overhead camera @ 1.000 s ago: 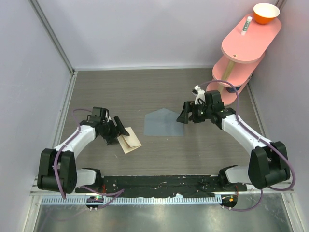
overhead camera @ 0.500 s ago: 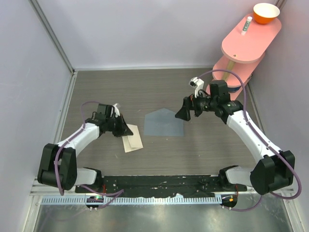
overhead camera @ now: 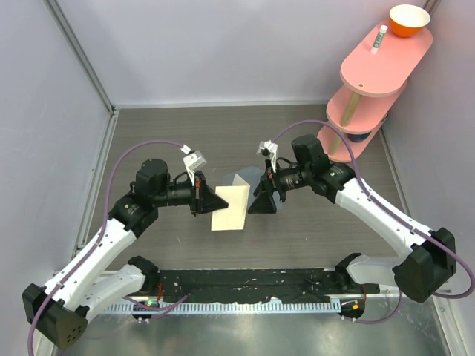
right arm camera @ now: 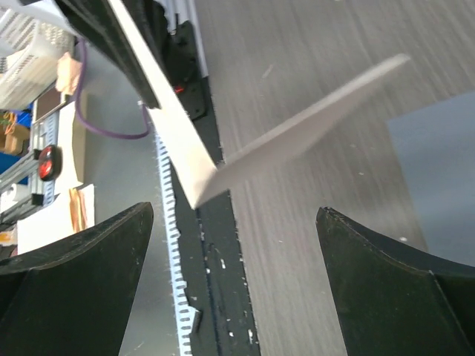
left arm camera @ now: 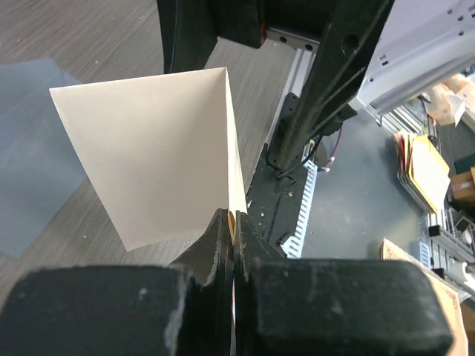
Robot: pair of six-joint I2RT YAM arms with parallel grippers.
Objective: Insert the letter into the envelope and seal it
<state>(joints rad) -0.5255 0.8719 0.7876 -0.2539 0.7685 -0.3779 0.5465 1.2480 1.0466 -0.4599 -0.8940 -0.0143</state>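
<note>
The letter (overhead camera: 231, 208), a folded cream sheet, hangs above the table with my left gripper (overhead camera: 205, 199) shut on its left edge. The left wrist view shows the letter (left arm camera: 152, 148) spreading in a V from the closed jaws of that gripper (left arm camera: 233, 221). The blue-grey envelope (overhead camera: 231, 179) lies flat on the table behind the letter, largely hidden by it and by my right gripper (overhead camera: 257, 203). That gripper is open and faces the letter's right edge without touching it. From the right wrist, the letter (right arm camera: 297, 130) appears beyond the wide-open gripper (right arm camera: 234, 215), with the envelope (right arm camera: 445, 170) at right.
A pink tiered shelf (overhead camera: 380, 67) stands at the back right, with an orange bowl (overhead camera: 409, 20) and a small white tube (overhead camera: 381, 35) on top. A black rail (overhead camera: 245, 282) runs along the near edge. Grey walls (overhead camera: 44, 111) enclose the table.
My left gripper shut on the letter, lifted it off the table and carried it right, toward the centre. My right gripper opened wider and moved left, over the envelope.
</note>
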